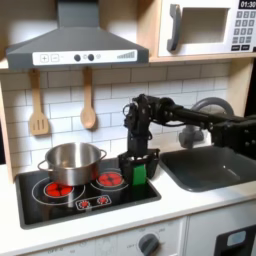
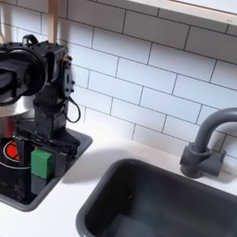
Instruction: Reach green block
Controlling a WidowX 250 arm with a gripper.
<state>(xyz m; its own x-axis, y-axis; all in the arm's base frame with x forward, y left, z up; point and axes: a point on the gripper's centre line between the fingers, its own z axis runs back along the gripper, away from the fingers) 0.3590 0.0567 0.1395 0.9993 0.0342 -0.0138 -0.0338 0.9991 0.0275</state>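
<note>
Green block (image 2: pixel 41 164) upright on the stovetop (image 1: pixel 60 205), between fingers of the open, empty hand (image 1: pixel 139 165).

The black jointed robot arm (image 1: pixel 190 112) reaches in from the first exterior view's right, bending down at the elbow. Its black end effector (image 1: pixel 139 166) points straight down, low, its fingers (image 2: pixel 57 148) spread apart in the second exterior view.

In the second exterior view the pot (image 2: pixel 7 125) is mostly hidden behind the arm and cut by the left edge; the sink (image 2: pixel 139 199) runs off the bottom, the stove off the left. In both exterior views the gripper (image 1: pixel 139 165) (image 2: pixel 46 148) blurs dark, jaws indistinct
</note>
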